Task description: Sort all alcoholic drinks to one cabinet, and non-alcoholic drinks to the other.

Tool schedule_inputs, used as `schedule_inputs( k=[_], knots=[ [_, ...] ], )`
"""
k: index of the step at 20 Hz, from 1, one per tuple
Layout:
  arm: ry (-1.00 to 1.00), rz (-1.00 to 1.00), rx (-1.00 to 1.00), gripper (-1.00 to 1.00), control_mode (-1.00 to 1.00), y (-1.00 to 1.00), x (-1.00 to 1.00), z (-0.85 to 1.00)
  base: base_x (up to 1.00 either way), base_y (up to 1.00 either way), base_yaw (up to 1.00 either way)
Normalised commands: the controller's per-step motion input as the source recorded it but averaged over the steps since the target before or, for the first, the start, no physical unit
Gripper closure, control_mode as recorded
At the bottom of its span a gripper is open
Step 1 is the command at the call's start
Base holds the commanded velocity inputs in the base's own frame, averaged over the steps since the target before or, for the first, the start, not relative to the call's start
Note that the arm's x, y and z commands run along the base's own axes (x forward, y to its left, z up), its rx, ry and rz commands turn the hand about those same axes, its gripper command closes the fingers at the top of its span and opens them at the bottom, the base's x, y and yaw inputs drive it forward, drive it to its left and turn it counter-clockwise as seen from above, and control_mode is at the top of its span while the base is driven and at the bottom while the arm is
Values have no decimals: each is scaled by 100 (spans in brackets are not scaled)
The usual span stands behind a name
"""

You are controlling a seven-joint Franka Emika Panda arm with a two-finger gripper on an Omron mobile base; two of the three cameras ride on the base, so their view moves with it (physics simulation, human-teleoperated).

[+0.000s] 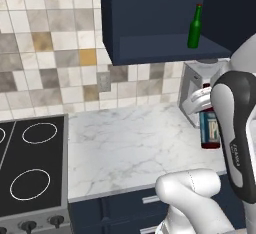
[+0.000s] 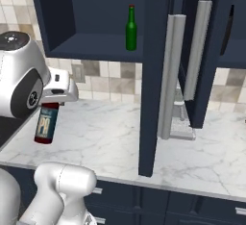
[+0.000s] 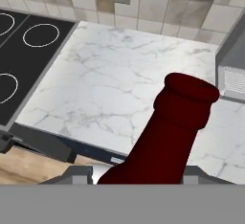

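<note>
My gripper point(image 1: 202, 102) is shut on the neck of a dark red-brown bottle with a blue label point(image 1: 210, 134), which hangs tilted above the right part of the marble counter point(image 1: 130, 138). From the right base the same bottle point(image 2: 46, 123) hangs under the gripper point(image 2: 57, 99). In the hand view the bottle point(image 3: 167, 137) fills the lower middle, seen from its top. A green bottle with a red cap point(image 1: 195, 27) stands upright on the shelf of an open navy wall cabinet point(image 1: 150, 45); from the other side the green bottle point(image 2: 130, 28) is near that shelf's right end.
A black cooktop point(image 1: 30, 163) lies left of the counter. A grey appliance point(image 1: 197, 80) stands at the back right, behind the held bottle. Open navy doors with long silver handles point(image 2: 168, 75) hang to the right of the shelf. Drawers point(image 2: 144, 200) run below the counter edge.
</note>
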Motion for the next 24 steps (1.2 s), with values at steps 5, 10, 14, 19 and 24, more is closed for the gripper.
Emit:
schedule_inputs(
  k=[5, 10, 14, 19, 24],
  knots=[
    [0, 0, 0, 100, 100, 0, 0, 0, 67, 28, 0],
    [-11, 0, 0, 100, -100, 9, 2, 31, 7, 5, 0],
    [-35, 0, 0, 100, -100, 0, 0, 61, 0, 0, 0],
    [-29, 0, 0, 100, -100, 1, 6, 57, 0, 0, 0],
    [-16, 0, 0, 100, -100, 6, 30, 40, 0, 0, 0]
  ],
)
